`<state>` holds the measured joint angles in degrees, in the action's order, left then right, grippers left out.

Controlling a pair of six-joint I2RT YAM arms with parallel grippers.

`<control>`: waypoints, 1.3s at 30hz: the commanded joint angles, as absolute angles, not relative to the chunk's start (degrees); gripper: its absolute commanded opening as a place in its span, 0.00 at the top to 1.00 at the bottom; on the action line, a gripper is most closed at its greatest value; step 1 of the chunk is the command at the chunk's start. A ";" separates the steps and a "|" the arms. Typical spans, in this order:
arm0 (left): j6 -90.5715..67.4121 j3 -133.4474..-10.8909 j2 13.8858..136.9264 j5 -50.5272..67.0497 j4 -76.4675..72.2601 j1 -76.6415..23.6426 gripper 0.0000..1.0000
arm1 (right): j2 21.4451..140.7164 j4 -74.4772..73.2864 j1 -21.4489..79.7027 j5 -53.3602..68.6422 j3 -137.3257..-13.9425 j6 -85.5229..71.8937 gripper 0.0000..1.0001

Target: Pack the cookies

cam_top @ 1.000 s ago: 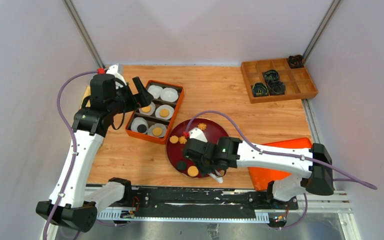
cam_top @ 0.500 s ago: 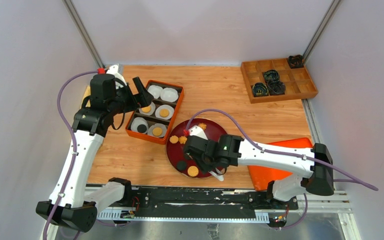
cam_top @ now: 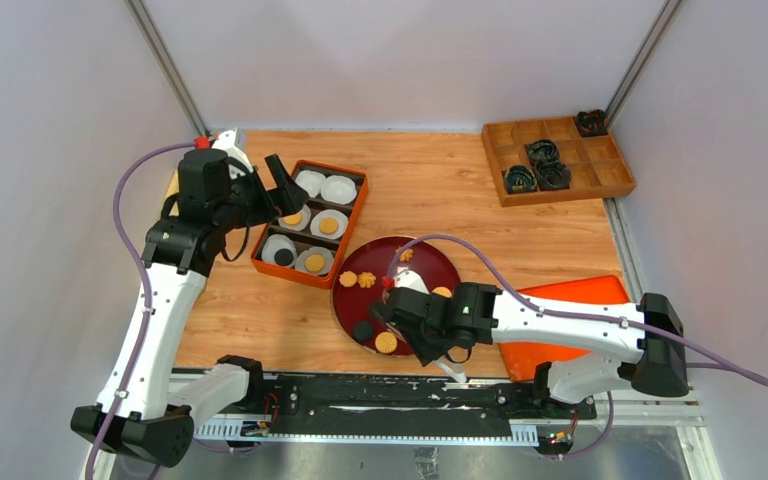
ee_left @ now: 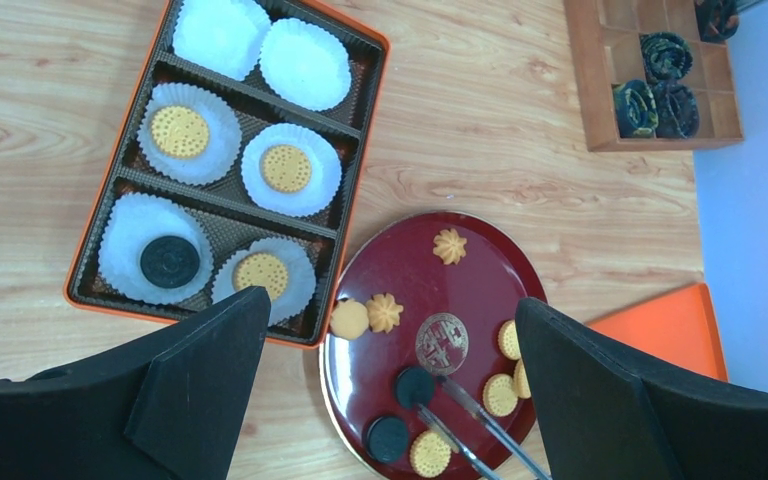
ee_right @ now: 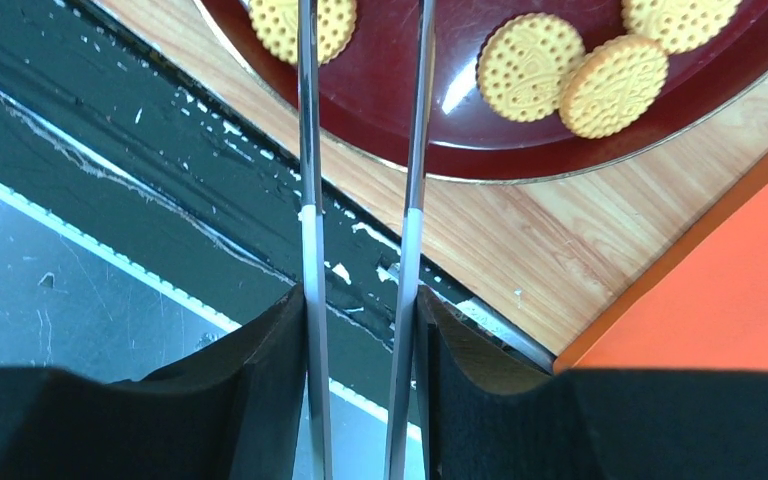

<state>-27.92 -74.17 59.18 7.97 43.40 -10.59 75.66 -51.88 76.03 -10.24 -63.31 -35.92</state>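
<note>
A wooden box point(ee_left: 600, 90) with four black rings point(ee_left: 636, 105) sits well beyond the dark red plate point(ee_left: 400, 270) and to its right. An orange board point(ee_left: 675, 325) lies just right of the plate, and an orange tray point(ee_left: 225, 228) with six paper cups point(ee_left: 305, 62) lies just left of it.

The cookies point(ee_left: 501, 394) are split between the two. Nine are on the plate: five round golden, two black and two flower-shaped. Four more sit in tray cups, three golden and one black, and the two cups farthest from the plate are empty.

The left gripper point(ee_left: 390, 308) hangs over the tray, its fingers wide apart and empty. The right gripper point(ee_right: 360, 320), at the plate's near rim, is clamped on metal tongs point(ee_right: 305, 150). The tong blades are parted and cross a golden cookie at the near rim. Their tips lie beside a black cookie near the plate's middle, but whether they touch it cannot be told.
</note>
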 commanded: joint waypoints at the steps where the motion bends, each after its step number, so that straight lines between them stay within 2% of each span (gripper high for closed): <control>1: -28.47 -73.72 58.05 9.61 42.37 -10.72 0.00 | 75.46 -52.43 78.18 -7.92 -61.99 -36.70 0.60; 6: -28.57 -73.56 58.37 10.02 42.39 -10.72 0.00 | 76.36 -51.24 79.76 -6.55 -61.33 -37.32 0.60; 15: -28.09 -73.16 58.49 9.37 42.31 -10.72 0.00 | 82.59 -51.42 79.22 -11.41 -64.57 -36.13 0.58; 22: -27.28 -73.28 58.66 9.32 42.28 -10.72 0.00 | 83.41 -51.68 77.60 -14.77 -64.93 -38.36 0.49; 25: -27.20 -72.97 58.34 9.31 42.15 -10.72 0.00 | 83.34 -51.68 77.15 -15.35 -65.25 -38.04 0.49; 35: -27.16 -71.96 58.21 8.99 41.66 -10.72 0.00 | 89.14 -49.90 76.29 -13.27 -68.01 -35.93 0.53; 38: -26.94 -71.81 58.12 8.83 41.66 -10.72 0.00 | 90.19 -48.84 75.92 -11.68 -68.07 -35.40 0.60; 39: -26.90 -71.73 58.10 8.79 41.70 -10.72 0.00 | 90.35 -48.39 75.78 -10.79 -68.02 -35.16 0.67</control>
